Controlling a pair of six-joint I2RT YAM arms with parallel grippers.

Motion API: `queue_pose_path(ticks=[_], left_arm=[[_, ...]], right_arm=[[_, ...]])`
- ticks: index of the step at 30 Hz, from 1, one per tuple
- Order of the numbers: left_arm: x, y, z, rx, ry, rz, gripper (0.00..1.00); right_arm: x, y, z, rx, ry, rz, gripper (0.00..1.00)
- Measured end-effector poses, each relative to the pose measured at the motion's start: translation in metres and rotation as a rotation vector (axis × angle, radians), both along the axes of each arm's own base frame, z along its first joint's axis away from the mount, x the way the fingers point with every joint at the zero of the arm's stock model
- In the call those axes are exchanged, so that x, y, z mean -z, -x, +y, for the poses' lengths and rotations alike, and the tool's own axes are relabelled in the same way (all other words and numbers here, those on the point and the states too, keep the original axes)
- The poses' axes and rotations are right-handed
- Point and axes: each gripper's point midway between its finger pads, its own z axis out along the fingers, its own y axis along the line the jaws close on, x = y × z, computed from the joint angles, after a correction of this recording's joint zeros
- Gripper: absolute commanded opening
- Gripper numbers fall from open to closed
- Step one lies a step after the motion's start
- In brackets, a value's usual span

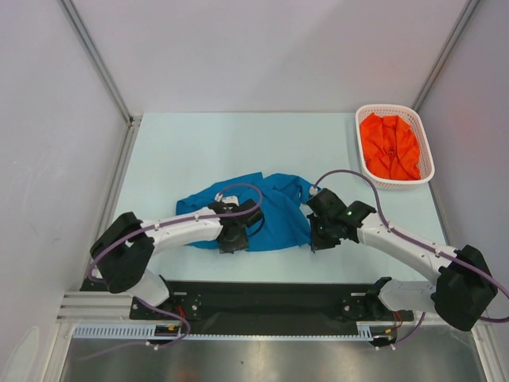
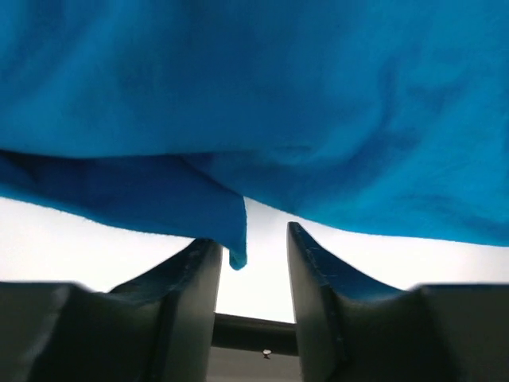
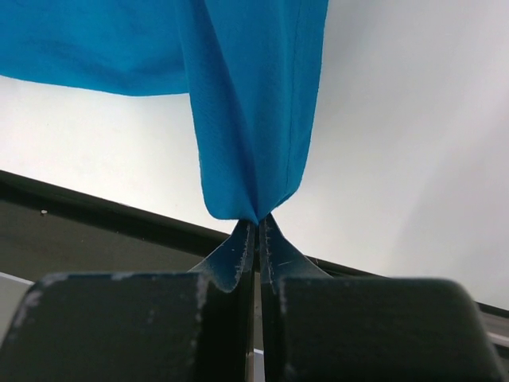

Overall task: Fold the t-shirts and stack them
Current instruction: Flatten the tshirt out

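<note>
The blue t-shirt [image 1: 266, 208] lies crumpled on the pale table, between my two arms. My left gripper [image 1: 232, 239] is at its near left edge; in the left wrist view [image 2: 253, 239] the jaws stand open and a corner of blue cloth [image 2: 235, 239] hangs between the fingertips. My right gripper [image 1: 320, 239] is at the shirt's near right edge; in the right wrist view [image 3: 257, 227] it is shut on a pinched fold of the blue shirt [image 3: 250, 119]. The orange-red t-shirt [image 1: 388, 147] lies bunched in the white lattice basket [image 1: 425, 151].
The basket stands at the table's far right. White walls close in the table on the left, back and right. A black base rail [image 1: 270, 298] runs along the near edge between the arm bases.
</note>
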Motion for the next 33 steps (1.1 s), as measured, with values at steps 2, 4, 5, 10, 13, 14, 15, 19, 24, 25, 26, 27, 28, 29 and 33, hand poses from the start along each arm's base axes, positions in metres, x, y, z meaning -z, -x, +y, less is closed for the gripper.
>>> queue_pose_path(ticks=[2, 4, 5, 10, 13, 14, 15, 19, 24, 25, 26, 27, 28, 29, 33], left_arm=[[-0.001, -0.003, -0.001, 0.002, -0.003, -0.011, 0.40], [-0.002, -0.006, -0.002, -0.001, -0.004, -0.021, 0.26], [-0.002, -0.007, -0.003, 0.003, -0.005, -0.024, 0.19], [-0.004, -0.008, -0.002, 0.008, -0.008, -0.032, 0.00], [-0.019, -0.010, 0.004, 0.004, -0.005, -0.069, 0.00], [-0.028, -0.012, 0.007, 0.002, -0.006, -0.087, 0.00], [-0.042, -0.016, 0.009, -0.001, -0.001, -0.120, 0.00], [-0.126, -0.044, 0.013, -0.016, 0.079, -0.323, 0.00], [-0.272, -0.067, 0.053, -0.074, 0.256, -0.692, 0.00], [-0.295, -0.067, 0.064, -0.084, 0.277, -0.754, 0.00], [-0.326, -0.063, 0.080, -0.090, 0.302, -0.841, 0.00], [-0.344, -0.061, 0.089, -0.092, 0.314, -0.890, 0.00], [-0.366, -0.056, 0.100, -0.090, 0.319, -0.952, 0.00], [-0.388, -0.049, 0.113, -0.089, 0.323, -1.012, 0.00], [-0.469, -0.027, 0.152, -0.099, 0.308, -1.221, 0.00]], right_arm=[[0.000, 0.000, 0.000, 0.000, -0.003, 0.000, 0.00], [-0.001, 0.000, 0.000, 0.003, -0.006, -0.001, 0.00], [-0.002, -0.001, 0.000, 0.004, -0.007, -0.002, 0.00], [-0.002, -0.001, -0.004, 0.013, -0.003, 0.004, 0.00], [-0.005, -0.005, -0.010, 0.028, 0.007, 0.004, 0.00], [-0.009, -0.009, -0.013, 0.041, 0.010, -0.004, 0.00], [-0.014, -0.013, -0.015, 0.053, 0.011, -0.017, 0.00], [-0.055, -0.043, -0.022, 0.096, -0.010, -0.130, 0.00], [-0.142, -0.090, -0.024, 0.131, -0.062, -0.360, 0.00], [-0.163, -0.097, -0.026, 0.137, -0.069, -0.410, 0.00], [-0.184, -0.104, -0.028, 0.144, -0.076, -0.463, 0.00], [-0.202, -0.109, -0.030, 0.152, -0.080, -0.506, 0.00], [-0.221, -0.114, -0.034, 0.162, -0.079, -0.548, 0.00], [-0.236, -0.117, -0.037, 0.171, -0.082, -0.585, 0.00], [-0.296, -0.127, -0.054, 0.221, -0.076, -0.716, 0.00]])
